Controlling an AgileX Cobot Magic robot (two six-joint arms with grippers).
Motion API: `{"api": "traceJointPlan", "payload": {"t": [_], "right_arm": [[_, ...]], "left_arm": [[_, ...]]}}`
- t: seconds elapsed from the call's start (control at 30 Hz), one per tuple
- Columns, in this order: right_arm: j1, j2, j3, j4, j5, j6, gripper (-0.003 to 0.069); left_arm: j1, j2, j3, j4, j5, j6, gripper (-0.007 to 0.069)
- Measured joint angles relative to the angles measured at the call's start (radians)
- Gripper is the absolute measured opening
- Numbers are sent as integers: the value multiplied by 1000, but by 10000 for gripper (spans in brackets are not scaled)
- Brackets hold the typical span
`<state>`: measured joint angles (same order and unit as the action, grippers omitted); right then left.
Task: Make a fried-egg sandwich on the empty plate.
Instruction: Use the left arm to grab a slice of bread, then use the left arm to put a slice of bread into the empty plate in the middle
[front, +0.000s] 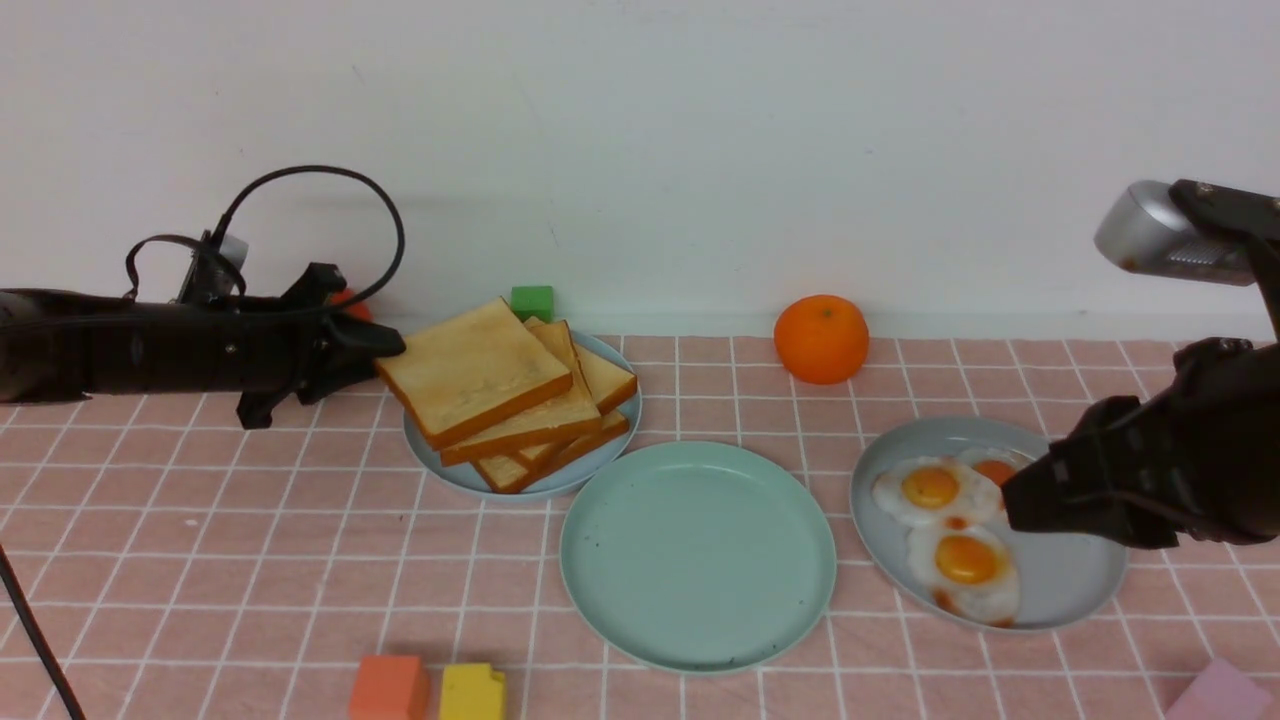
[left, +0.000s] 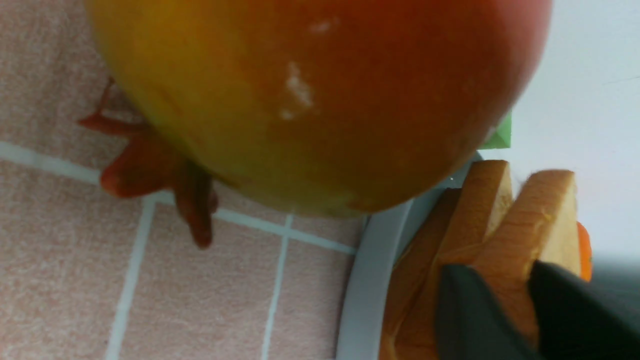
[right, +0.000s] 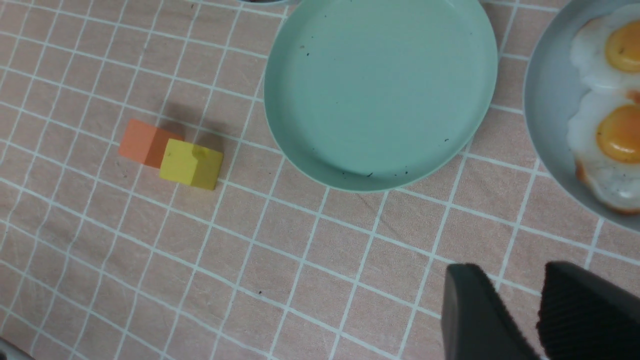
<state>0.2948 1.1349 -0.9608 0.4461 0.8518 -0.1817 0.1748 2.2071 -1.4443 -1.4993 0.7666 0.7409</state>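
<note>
Pink checked cloth covers the tabletop (front: 200, 560), with a plain white wall (front: 700, 150) along its far edge. Little is done yet, I judge: the green plate (front: 697, 556), in the middle toward the near edge, is bare. By the far edge, the left jaws are clamped on a corner of the top toast slice (front: 475, 370) of the pile (front: 603, 383). Toward the right edge, the right jaws stand slightly apart, holding nothing, over bare cloth, nearer than the fried eggs (front: 965, 560). Toast, egg and second toast all remain to be placed.
</note>
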Motion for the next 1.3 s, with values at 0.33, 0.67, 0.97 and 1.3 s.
{"api": "traceJointPlan", "payload": {"t": [0.33,0.67,0.97,1.3], "right_arm": [[0,0,0,0,1,0,242],[0,0,0,-5,10,0,242],[0,0,0,-74,11,0,242],[0,0,0,-83,35,26,242]], "left_arm": [[8,-62,0,3,0,0,77],[6,-199,0,27,269,91,77],[-269,-208,0,163,286,105,77],[-407,-130,0,259,40,35,77]]}}
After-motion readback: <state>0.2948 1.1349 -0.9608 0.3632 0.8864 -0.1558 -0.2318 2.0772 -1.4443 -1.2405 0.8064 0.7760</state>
